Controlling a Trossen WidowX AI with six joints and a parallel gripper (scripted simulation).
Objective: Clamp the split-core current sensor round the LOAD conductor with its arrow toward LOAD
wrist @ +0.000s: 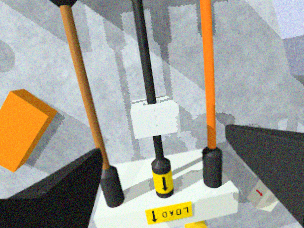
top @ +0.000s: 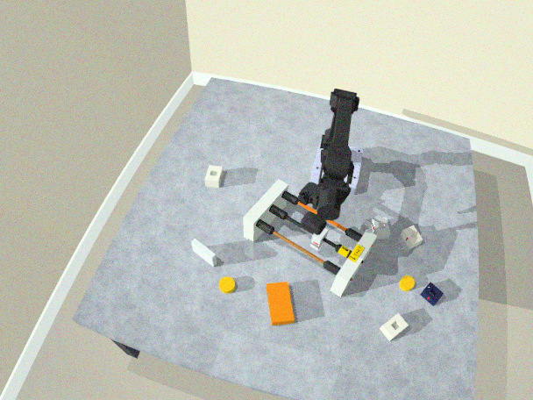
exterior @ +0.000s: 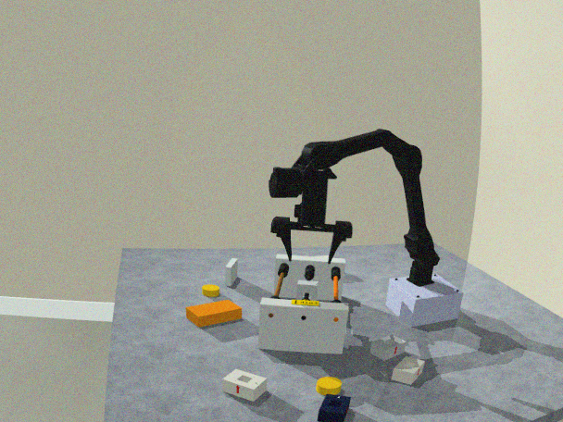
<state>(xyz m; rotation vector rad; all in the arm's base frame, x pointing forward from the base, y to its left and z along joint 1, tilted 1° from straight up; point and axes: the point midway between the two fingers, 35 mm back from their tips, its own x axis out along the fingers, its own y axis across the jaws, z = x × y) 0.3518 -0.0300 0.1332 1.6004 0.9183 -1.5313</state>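
Observation:
The white split-core sensor (top: 318, 240) (exterior: 307, 283) (wrist: 157, 119) sits round the black middle conductor (top: 331, 243) (wrist: 142, 50), between the rack's two white end blocks. That conductor ends in a yellow sleeve (top: 344, 251) (wrist: 163, 182) with an arrow, above the yellow LOAD label (top: 358, 252) (exterior: 306, 303) (wrist: 170, 213) on the near end block (exterior: 303, 330). My gripper (top: 316, 225) (exterior: 309, 259) (wrist: 164, 142) is open and empty, right above the sensor, with its fingers apart from it on both sides. I cannot see the sensor's own arrow clearly.
Two orange conductors (wrist: 80, 75) (wrist: 206, 60) run either side of the black one. An orange block (top: 280, 303) (exterior: 214, 313), two yellow discs (top: 226, 284) (top: 407, 282), several small white blocks (top: 213, 175) (top: 394, 326) (top: 411, 236) and a navy block (top: 431, 293) lie around the rack.

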